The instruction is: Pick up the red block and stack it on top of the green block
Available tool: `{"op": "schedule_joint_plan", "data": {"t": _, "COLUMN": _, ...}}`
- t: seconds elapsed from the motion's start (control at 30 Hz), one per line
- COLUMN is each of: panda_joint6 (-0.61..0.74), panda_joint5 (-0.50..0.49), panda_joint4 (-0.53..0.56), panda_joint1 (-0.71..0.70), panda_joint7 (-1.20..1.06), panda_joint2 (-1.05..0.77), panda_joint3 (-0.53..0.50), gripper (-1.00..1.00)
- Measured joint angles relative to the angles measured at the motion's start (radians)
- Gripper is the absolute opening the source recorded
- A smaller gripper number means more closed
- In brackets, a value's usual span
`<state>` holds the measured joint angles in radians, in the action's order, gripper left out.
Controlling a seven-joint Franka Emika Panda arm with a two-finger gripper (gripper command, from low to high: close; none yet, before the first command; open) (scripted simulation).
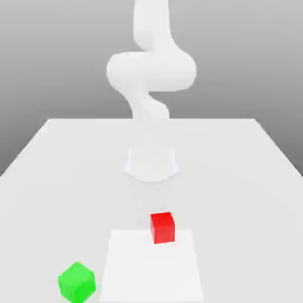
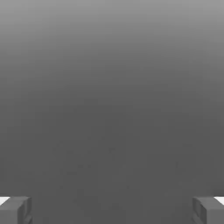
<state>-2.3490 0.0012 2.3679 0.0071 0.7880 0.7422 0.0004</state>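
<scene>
Gripper (image 2: 112, 210) gapes wide, holding nothing. Best to bring it down squarely over the red block (image 1: 162, 227), straddling opposite faces before closing.

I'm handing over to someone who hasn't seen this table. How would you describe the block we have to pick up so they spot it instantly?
Start at the arm's white base in the middle of the white table. Coming toward the camera from it, the red block sits on the edge of a brighter square patch. The only other block is the green block, off toward the exterior view's left and nearer the camera.
</scene>
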Motion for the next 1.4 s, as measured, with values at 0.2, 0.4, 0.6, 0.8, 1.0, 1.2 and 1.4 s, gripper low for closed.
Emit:
{"op": "schedule_joint_plan", "data": {"t": 0.2, "panda_joint6": -0.143, "panda_joint5": 0.001, "panda_joint4": 0.194, "panda_joint1": 0.023, "panda_joint7": -0.034, "panda_joint2": -0.168, "panda_joint3": 0.0, "gripper": 0.0}}
{"op": "schedule_joint_plan", "data": {"t": 0.4, "panda_joint6": -0.287, "panda_joint5": 0.002, "panda_joint4": 0.397, "panda_joint1": 0.046, "panda_joint7": -0.07, "panda_joint2": -0.342, "panda_joint3": 0.0, "gripper": 0.0}}
{"op": "schedule_joint_plan", "data": {"t": 0.6, "panda_joint6": -0.523, "panda_joint5": 0.002, "panda_joint4": 0.572, "panda_joint1": 0.065, "panda_joint7": -0.106, "panda_joint2": -0.645, "panda_joint3": 0.007, "gripper": 0.0}}
{"op": "schedule_joint_plan", "data": {"t": 0.8, "panda_joint6": -0.734, "panda_joint5": -0.006, "panda_joint4": 0.56, "panda_joint1": 0.071, "panda_joint7": -0.104, "panda_joint2": -0.897, "panda_joint3": 0.002, "gripper": -1.0}}
{"op": "schedule_joint_plan", "data": {"t": 1.0, "panda_joint6": -0.747, "panda_joint5": -0.01, "panda_joint4": 0.557, "panda_joint1": 0.069, "panda_joint7": -0.1, "panda_joint2": -0.913, "panda_joint3": 0.003, "gripper": -1.0}}
{"op": "schedule_joint_plan", "data": {"t": 1.2, "panda_joint6": -0.605, "panda_joint5": -0.004, "panda_joint4": 0.581, "panda_joint1": 0.065, "panda_joint7": -0.105, "panda_joint2": -0.747, "panda_joint3": 0.009, "gripper": -1.0}}
{"op": "schedule_joint_plan", "data": {"t": 1.4, "panda_joint6": -0.448, "panda_joint5": -0.005, "panda_joint4": 0.522, "panda_joint1": 0.035, "panda_joint7": -0.073, "panda_joint2": -0.65, "panda_joint3": -0.018, "gripper": -1.0}}
